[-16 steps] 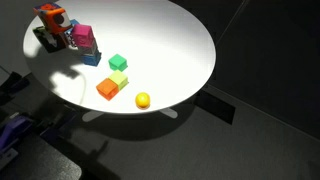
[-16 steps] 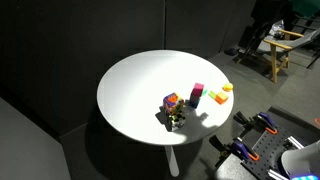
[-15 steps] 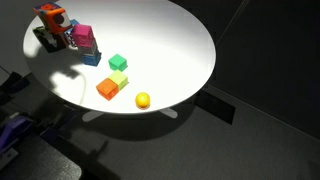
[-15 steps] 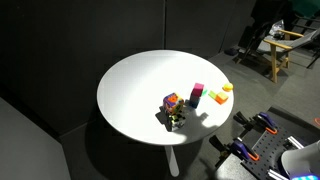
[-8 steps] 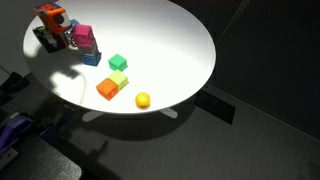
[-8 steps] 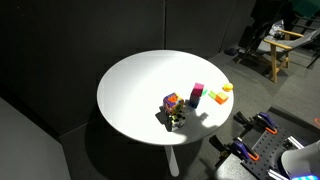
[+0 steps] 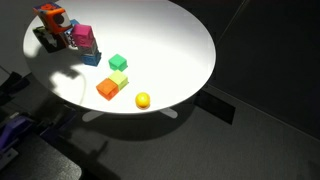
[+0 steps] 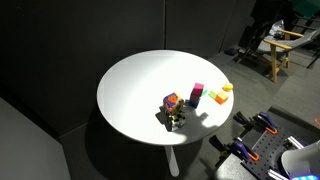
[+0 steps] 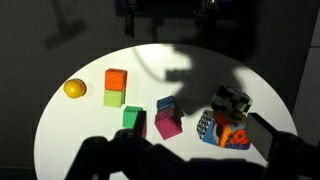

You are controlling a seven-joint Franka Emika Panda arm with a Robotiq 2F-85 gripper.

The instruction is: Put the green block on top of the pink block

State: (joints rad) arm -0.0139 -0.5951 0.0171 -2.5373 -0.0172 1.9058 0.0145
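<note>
Step in hand looks like the reach for the green block (image 9: 132, 118), not yet grasped. In the wrist view it sits on the white table (image 9: 60, 130) near the pink block (image 9: 168, 124), at its 9 o'clock with a narrow gap. The lime block (image 9: 114, 97) is just beside the green one at its 11 o'clock, with the orange block (image 9: 116, 79) beyond and the yellow ball (image 9: 74, 88) further out at 10. A blue block (image 9: 166, 103) is stacked below the pink one, and a multicoloured toy (image 9: 228, 120) lies at its 3. The gripper (image 9: 190, 148) shows only as dark shapes along the bottom edge; its fingers seem spread wide with nothing between them. To do it well, come straight down and set the fingers on the green faces away from the lime neighbour. Lift clear before shifting toward 3 o'clock, then place squarely so it does not slide off the pink top.
</note>
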